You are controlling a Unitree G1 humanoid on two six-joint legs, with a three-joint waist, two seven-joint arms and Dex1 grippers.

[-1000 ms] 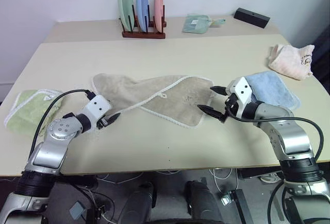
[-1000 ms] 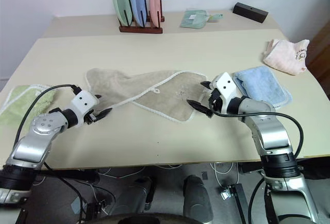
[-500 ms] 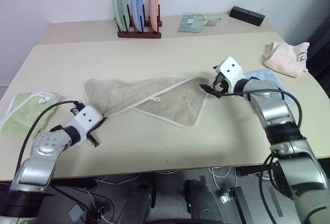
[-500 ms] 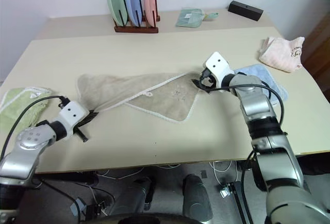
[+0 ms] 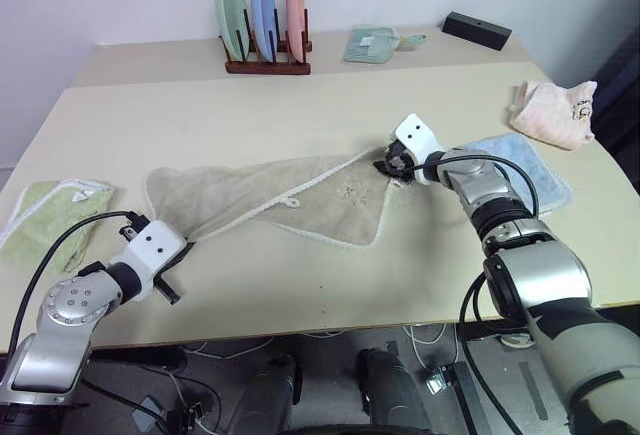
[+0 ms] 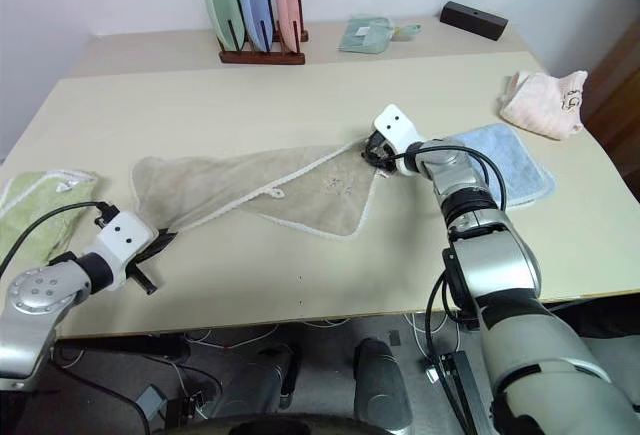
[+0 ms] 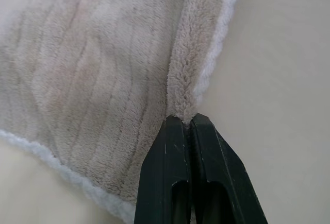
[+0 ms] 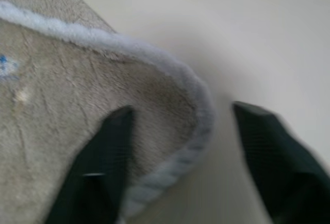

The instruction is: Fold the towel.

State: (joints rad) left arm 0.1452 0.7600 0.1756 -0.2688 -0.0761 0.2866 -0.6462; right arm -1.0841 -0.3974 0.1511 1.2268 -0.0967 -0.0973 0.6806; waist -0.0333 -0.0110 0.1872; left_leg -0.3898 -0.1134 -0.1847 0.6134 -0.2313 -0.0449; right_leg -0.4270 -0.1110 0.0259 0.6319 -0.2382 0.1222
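Note:
The beige towel with white edging lies crumpled and pulled long across the middle of the table. My left gripper is shut on the towel's near-left corner; in the left wrist view the black fingers pinch a raised fold of the towel. My right gripper is at the towel's far right corner. In the right wrist view it stands open, one finger over the cloth, the other beyond the white rim.
A green towel lies at the table's left edge and a light-blue towel just right of my right arm. A pink cloth, a plate rack, a teal dustpan and a black box sit farther back.
My left gripper shut on the towel's near-left corner and drew it back and left, stretching the towel. My right gripper moved forward to the far right corner and its fingers narrowed.

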